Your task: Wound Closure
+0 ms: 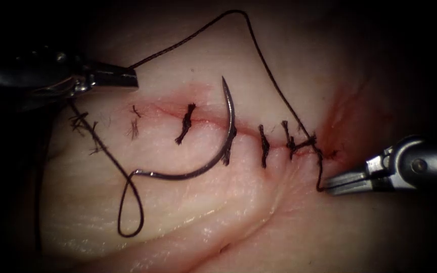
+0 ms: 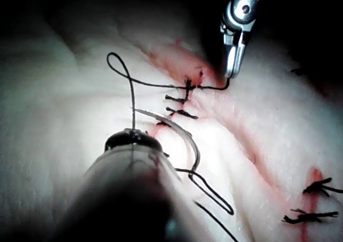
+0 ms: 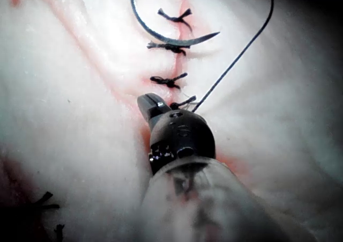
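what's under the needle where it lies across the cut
The needle lies loose on the tissue, crossing the cut and a stitch beneath it. The needle covers part of that stitch.

Endoscope overhead-front, wrist views close along shafts, sharing cut [image 1: 259, 132].

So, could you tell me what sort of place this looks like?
Probably a bench suturing-practice setup. A slab of tissue carries a cut closed by several knotted stitches; the curved needle lies free on it. The left tool and right tool each hold the thread.
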Available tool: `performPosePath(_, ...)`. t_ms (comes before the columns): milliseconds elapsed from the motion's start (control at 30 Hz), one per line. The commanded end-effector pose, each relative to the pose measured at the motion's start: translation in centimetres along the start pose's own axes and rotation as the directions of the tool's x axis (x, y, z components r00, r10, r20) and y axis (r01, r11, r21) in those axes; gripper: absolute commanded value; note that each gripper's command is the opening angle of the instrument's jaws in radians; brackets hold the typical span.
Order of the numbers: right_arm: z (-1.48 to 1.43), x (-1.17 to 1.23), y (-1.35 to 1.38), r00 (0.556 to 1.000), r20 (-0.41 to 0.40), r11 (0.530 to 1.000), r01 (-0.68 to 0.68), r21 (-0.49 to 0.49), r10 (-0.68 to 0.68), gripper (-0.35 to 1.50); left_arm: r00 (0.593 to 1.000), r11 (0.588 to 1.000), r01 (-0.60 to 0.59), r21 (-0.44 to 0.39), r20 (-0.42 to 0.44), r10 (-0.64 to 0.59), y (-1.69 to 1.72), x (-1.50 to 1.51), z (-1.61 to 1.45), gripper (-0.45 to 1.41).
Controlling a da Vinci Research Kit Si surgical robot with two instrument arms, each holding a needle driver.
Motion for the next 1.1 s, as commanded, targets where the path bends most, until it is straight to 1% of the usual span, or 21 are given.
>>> performPosePath(33,0.03,0.01,0.13,1.0,-0.006,0.999,-0.022,-0.026,0.022,-0.23,1.0,1.0,-0.008,0.016,-0.015,0.008,-0.03,0.08,0.07,-0.45)
performPosePath(167,0.02,0.04,0.24,0.997,-0.024,0.994,-0.075,-0.085,0.073,-0.33,0.997,0.997,-0.038,0.069,-0.059,0.042,-0.13,0.41,0.1,-0.45)
performPosePath(233,0.01,0.06,0.31,0.99,-0.062,0.981,-0.137,-0.138,0.129,-0.35,0.995,0.994,-0.053,0.091,-0.074,0.06,-0.19,0.58,0.15,-0.45)
performPosePath(300,-0.02,0.07,0.36,0.977,-0.095,0.964,-0.205,-0.167,0.192,-0.35,0.995,0.993,-0.059,0.102,-0.074,0.066,-0.23,0.71,0.21,-0.45)
performPosePath(333,-0.03,0.07,0.38,0.974,-0.1,0.96,-0.219,-0.175,0.204,-0.3,0.995,0.992,-0.069,0.107,-0.071,0.076,-0.24,0.77,0.27,-0.45)
performPosePath(367,-0.04,0.1,0.38,0.957,-0.111,0.942,-0.283,-0.182,0.266,0.79,0.993,0.99,-0.085,0.11,-0.074,0.094,-0.21,0.84,0.37,-0.45)
performPosePath(400,-0.04,0.1,0.38,0.957,-0.111,0.942,-0.283,-0.182,0.266,0.79,0.993,0.99,-0.085,0.11,-0.074,0.094,-0.21,0.84,0.37,-0.45)
performPosePath(433,-0.05,0.12,0.36,0.957,-0.112,0.941,-0.284,-0.184,0.267,1.11,0.991,0.989,-0.095,0.11,-0.08,0.104,-0.17,0.87,0.44,-0.45)
performPosePath(467,-0.07,0.14,0.31,0.956,-0.115,0.941,-0.287,-0.178,0.269,1.26,0.99,0.989,-0.099,0.109,-0.09,0.109,-0.13,0.88,0.49,-0.45)
performPosePath(533,-0.12,0.2,0.2,0.958,-0.108,0.949,-0.281,-0.143,0.267,1.35,0.989,0.99,-0.107,0.09,-0.092,0.115,-0.05,0.89,0.61,-0.45)
performPosePath(567,-0.15,0.26,0.12,0.957,-0.115,0.954,-0.279,-0.112,0.267,1.41,0.989,0.99,-0.111,0.086,-0.085,0.119,-0.02,0.88,0.65,-0.45)
performPosePath(633,-0.21,0.34,0.0,0.951,-0.133,0.954,-0.29,-0.071,0.279,1.46,0.989,0.99,-0.12,0.077,-0.079,0.126,0.03,0.86,0.74,-0.45)
performPosePath(700,-0.28,0.44,-0.15,0.945,-0.14,0.954,-0.3,-0.007,0.296,1.46,0.989,0.989,-0.128,0.076,-0.071,0.133,0.06,0.82,0.82,-0.45)
performPosePath(767,-0.34,0.51,-0.25,0.94,-0.143,0.951,-0.31,0.017,0.309,1.46,0.988,0.988,-0.134,0.078,-0.065,0.139,0.09,0.79,0.89,-0.45)
performPosePath(800,-0.36,0.53,-0.25,0.933,-0.149,0.945,-0.327,0.022,0.327,1.41,0.988,0.988,-0.137,0.076,-0.066,0.142,0.11,0.77,0.92,-0.45)
performPosePath(833,-0.37,0.52,-0.19,0.921,-0.183,0.937,-0.349,0.013,0.345,1.25,0.987,0.987,-0.142,0.073,-0.068,0.147,0.17,0.73,0.97,-0.45)
performPosePath(867,-0.37,0.52,-0.19,0.921,-0.183,0.937,-0.349,0.013,0.345,1.25,0.987,0.987,-0.142,0.073,-0.068,0.147,0.17,0.73,0.97,-0.45)
performPosePath(900,-0.37,0.48,-0.12,0.913,-0.21,0.933,-0.36,-0.006,0.35,1.09,0.986,0.987,-0.143,0.073,-0.071,0.148,0.2,0.72,0.99,-0.45)
performPosePath(967,-0.36,0.41,0.01,0.899,-0.244,0.923,-0.383,-0.035,0.364,0.86,0.986,0.987,-0.147,0.067,-0.074,0.152,0.27,0.71,1.04,-0.45)
performPosePath(1033,-0.36,0.29,0.17,0.888,-0.266,0.907,-0.411,-0.09,0.376,0.52,0.985,0.987,-0.153,0.059,-0.071,0.157,0.35,0.69,1.07,-0.45)
performPosePath(1100,-0.37,0.15,0.36,0.872,-0.293,0.884,-0.445,-0.146,0.391,0.07,0.984,0.986,-0.16,0.05,-0.069,0.164,0.43,0.65,1.1,-0.45)
